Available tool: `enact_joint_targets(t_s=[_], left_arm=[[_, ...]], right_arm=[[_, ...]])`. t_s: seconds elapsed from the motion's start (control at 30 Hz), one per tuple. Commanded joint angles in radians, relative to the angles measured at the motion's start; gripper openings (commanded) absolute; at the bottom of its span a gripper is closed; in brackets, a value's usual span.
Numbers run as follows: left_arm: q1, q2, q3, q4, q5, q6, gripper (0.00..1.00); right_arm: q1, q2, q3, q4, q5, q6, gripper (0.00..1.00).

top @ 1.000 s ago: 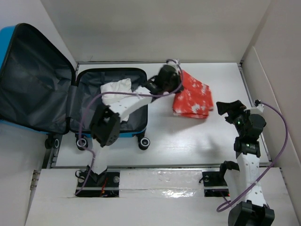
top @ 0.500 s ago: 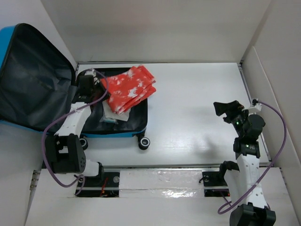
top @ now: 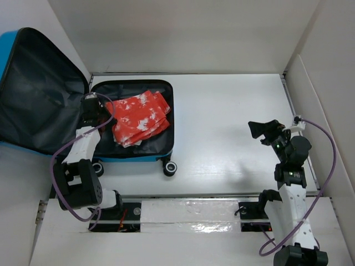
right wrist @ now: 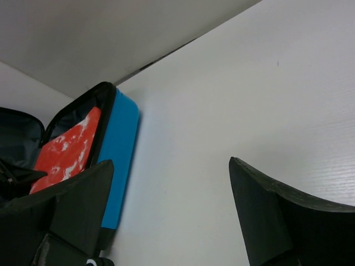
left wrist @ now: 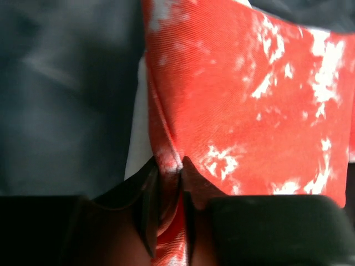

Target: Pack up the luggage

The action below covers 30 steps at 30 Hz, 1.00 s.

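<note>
Inside the open luggage (top: 39, 102), left pincer (left wrist: 171, 167) pinching red cloth (top: 138, 117)

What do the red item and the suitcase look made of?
Red cloth: woven fabric, matte. A fine twill weave shows, and it puckers where the left gripper pinches it. Suitcase: the blue shell looks like smooth hard plastic, flat and evenly coloured. Its lining looks like soft dark grey fabric, slightly creased.

The white table (top: 233, 122) carries the open luggage (top: 44, 100).
</note>
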Motion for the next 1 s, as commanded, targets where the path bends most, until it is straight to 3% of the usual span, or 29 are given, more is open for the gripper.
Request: enact_joint_targets(t_s=[0.0,0.07,0.1,0.2,0.27,0.3,0.4,0.43,0.53,0.63,0.77,0.8,0.83,0.87,0.9,0.97], left_arm=[[0.067,-0.082,0.053,0.015,-0.201,-0.012,0.16],[0.067,-0.093,0.074,-0.010,-0.238,-0.018,0.37],[0.067,-0.101,0.081,-0.017,-0.236,-0.021,0.50],[0.067,-0.185,0.085,-0.033,-0.224,-0.061,0.56],[0.067,-0.293,0.082,-0.042,-0.265,-0.073,0.56],[0.067,-0.332,0.085,-0.059,-0.294,-0.081,0.55],[0.067,-0.531,0.070,-0.122,-0.486,-0.107,0.38],[0.067,-0.583,0.059,-0.137,-0.578,-0.139,0.22],[0.050,-0.648,0.082,-0.289,-0.744,-0.235,0.00],[0.023,-0.719,0.077,-0.336,-0.929,-0.249,0.00],[0.012,-0.673,0.159,-0.528,-1.167,-0.337,0.00],[0.012,-0.671,0.157,-0.556,-1.193,-0.357,0.08],[0.012,-0.680,0.151,-0.570,-1.201,-0.366,0.32],[0.012,-0.699,0.131,-0.609,-1.218,-0.389,0.47],[0.012,-0.703,0.113,-0.629,-1.236,-0.444,0.75],[0.003,-0.703,0.046,-0.642,-1.301,-0.472,0.88]], right_arm=[[0.019,-0.016,-0.001,0.057,-0.025,-0.027,0.88],[0.030,-0.011,0.002,0.064,-0.033,-0.031,0.78],[0.041,-0.008,-0.001,0.067,-0.039,-0.037,0.60],[0.077,0.018,0.009,0.082,-0.071,-0.061,0.17],[0.105,0.038,0.025,0.076,-0.080,-0.078,0.10],[0.120,0.053,0.030,0.071,-0.077,-0.095,0.00],[0.175,0.064,0.044,0.065,-0.068,-0.124,0.00],[0.198,0.062,0.047,0.062,-0.066,-0.132,0.00],[0.231,0.064,0.058,0.048,-0.042,-0.155,0.00],[0.269,0.084,0.055,0.062,-0.013,-0.155,0.00],[0.332,0.148,0.073,0.062,0.019,-0.172,0.06],[0.364,0.153,0.079,0.058,0.030,-0.185,0.12],[0.379,0.156,0.084,0.051,0.045,-0.193,0.16],[0.393,0.159,0.090,0.044,0.080,-0.196,0.20],[0.407,0.159,0.091,0.042,0.093,-0.205,0.28],[0.427,0.160,0.096,0.038,0.120,-0.212,0.33]])
